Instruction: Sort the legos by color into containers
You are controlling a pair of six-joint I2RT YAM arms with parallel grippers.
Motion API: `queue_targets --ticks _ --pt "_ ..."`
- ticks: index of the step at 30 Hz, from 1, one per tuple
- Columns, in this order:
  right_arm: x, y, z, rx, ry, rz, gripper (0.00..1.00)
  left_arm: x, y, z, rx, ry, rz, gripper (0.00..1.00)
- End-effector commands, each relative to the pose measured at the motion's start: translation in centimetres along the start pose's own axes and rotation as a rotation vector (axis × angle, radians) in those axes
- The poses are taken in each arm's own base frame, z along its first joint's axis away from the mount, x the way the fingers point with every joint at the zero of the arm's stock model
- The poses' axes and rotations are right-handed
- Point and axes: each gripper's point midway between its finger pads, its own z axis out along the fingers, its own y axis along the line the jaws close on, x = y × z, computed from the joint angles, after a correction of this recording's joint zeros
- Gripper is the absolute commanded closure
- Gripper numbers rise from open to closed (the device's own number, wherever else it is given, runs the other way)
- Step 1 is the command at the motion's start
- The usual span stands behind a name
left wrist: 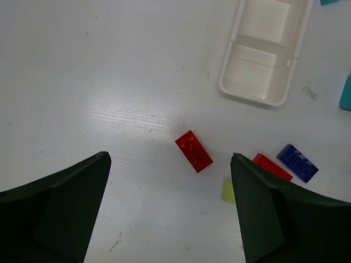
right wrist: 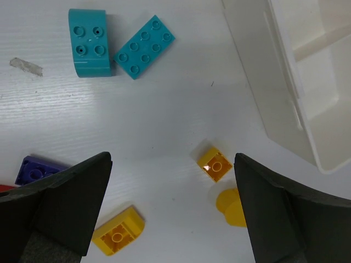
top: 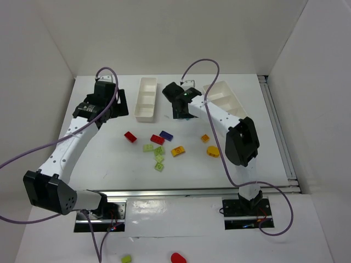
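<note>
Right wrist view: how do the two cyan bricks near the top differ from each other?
The curved cyan brick shows four studs plus a smooth sloped part. The rectangular cyan brick has eight studs covering its top. The curved cyan brick sits nearly square to the picture, while the rectangular cyan brick lies diagonally. The curved one has rounded corners, the rectangular one sharp corners. Both are the same cyan, studs up, side by side outside the white tray.

The left wrist view's edge crops a cyan lego (left wrist: 346, 94); the jaws half-hide a green lego (left wrist: 228, 192).
</note>
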Motion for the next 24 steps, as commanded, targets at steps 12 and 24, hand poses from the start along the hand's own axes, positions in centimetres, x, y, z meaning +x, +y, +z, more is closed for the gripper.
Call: queue_targets --ticks 12,24 --pt "0.1 3.1 0.4 -0.116 -0.024 -0.021 0.00 0.9 0.6 0.7 -0.017 0.076 -0.034 0.00" --pt "-3.0 6.6 2.7 -0.347 -0.048 0.058 0.17 2.4 0.2 0.8 0.017 0.116 -0.028 0.03"
